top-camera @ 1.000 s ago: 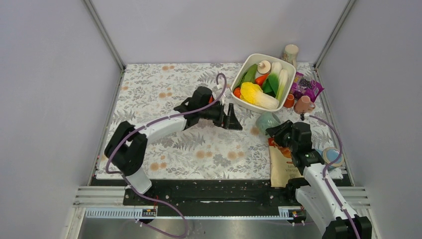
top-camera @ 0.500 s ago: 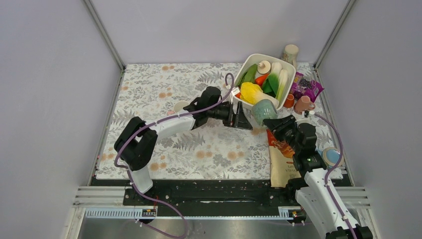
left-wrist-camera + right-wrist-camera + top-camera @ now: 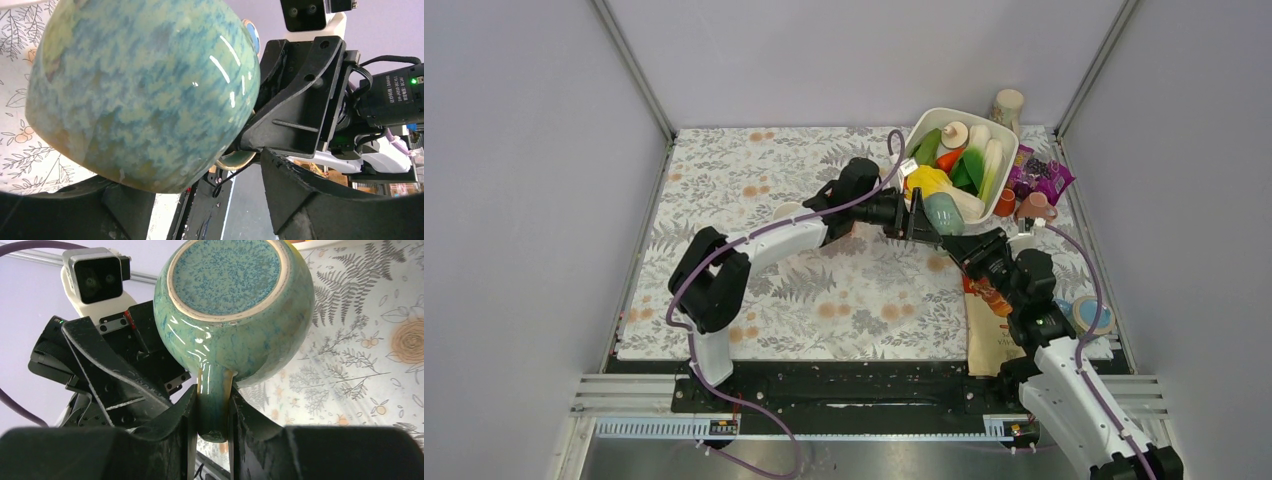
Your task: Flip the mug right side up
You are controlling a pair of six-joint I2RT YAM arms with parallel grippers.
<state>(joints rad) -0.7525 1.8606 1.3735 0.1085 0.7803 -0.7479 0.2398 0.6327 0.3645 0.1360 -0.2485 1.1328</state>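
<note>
From above, I see the blue-green glazed ceramic mug point(image 3: 942, 213) half hidden between both arms, over the floral tabletop point(image 3: 754, 190) beside the white vegetable-filled bowl point(image 3: 924, 128). Left wrist: the mug crowds my view, the left gripper point(image 3: 195, 187) spread wide. Right wrist: the right gripper point(image 3: 214, 412) clamps the handle.

Table point(image 3: 754, 280) covered with fern-and-flower print. White tub point(image 3: 1002, 135) of toy vegetables set at far right corner; purple packet point(image 3: 1044, 175), pink cup point(image 3: 1032, 208), small orange cup point(image 3: 1006, 203) grouped just beside it. Brown paper bag point(image 3: 989, 340) laid at near right edge, tape roll point(image 3: 1092, 315) near it
</note>
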